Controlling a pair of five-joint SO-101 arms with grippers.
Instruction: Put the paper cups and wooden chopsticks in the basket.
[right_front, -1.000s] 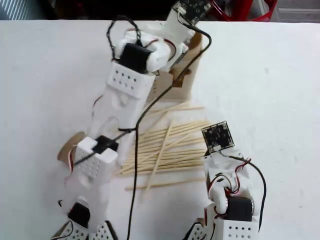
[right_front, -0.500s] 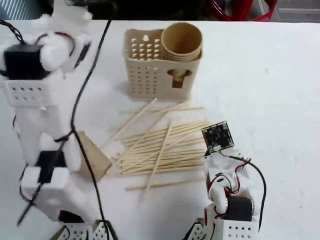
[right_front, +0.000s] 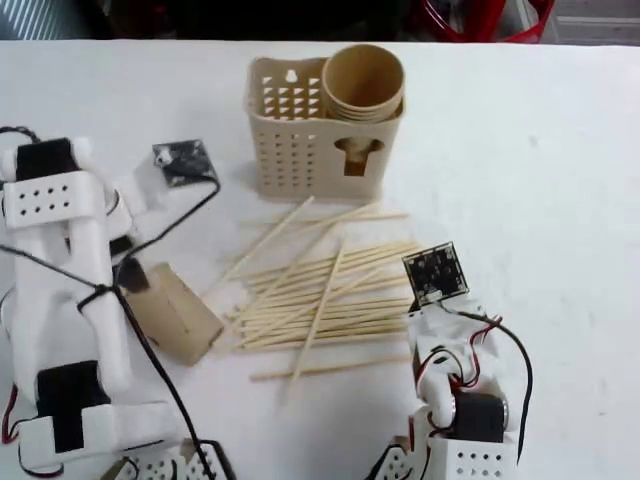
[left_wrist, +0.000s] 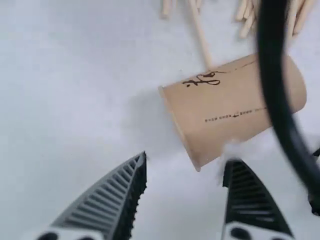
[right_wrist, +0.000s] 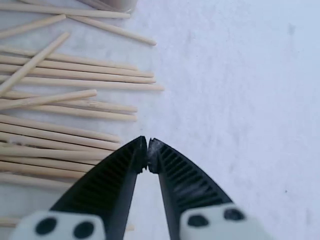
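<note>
Look first at the paper cups (right_front: 363, 82). A stack of them stands upright inside the basket (right_front: 300, 150), in its right end. The basket stands on the table (right_front: 560, 200) near the far edge, about halfway along it.

One more paper cup (right_front: 175, 312) lies on its side on the table, closer to the left edge and the near edge. In the left wrist view this lying cup (left_wrist: 235, 107) is brown with small dark print on its side.

The wooden chopsticks (right_front: 320, 295) lie in a loose pile in the middle of the table, between the basket and the near edge. Most of them point from left to right. A few lie slanted across the others. The pile's left end is just beside the lying cup, and one stick runs right up to the cup's side.

Your left gripper (left_wrist: 187, 161) is low over the table, next to one end of the lying cup. Its fingers (left_wrist: 120, 195) are wide apart and hold nothing. One finger is very near the cup's rim, but you cannot tell if it touches. A black cable (left_wrist: 277, 100) hangs across in front of the cup.

Your right gripper (right_wrist: 148, 147) is over the table at the right end of the chopstick pile (right_wrist: 65, 100). Its two fingers are pressed together at the tips, with nothing between them
</note>
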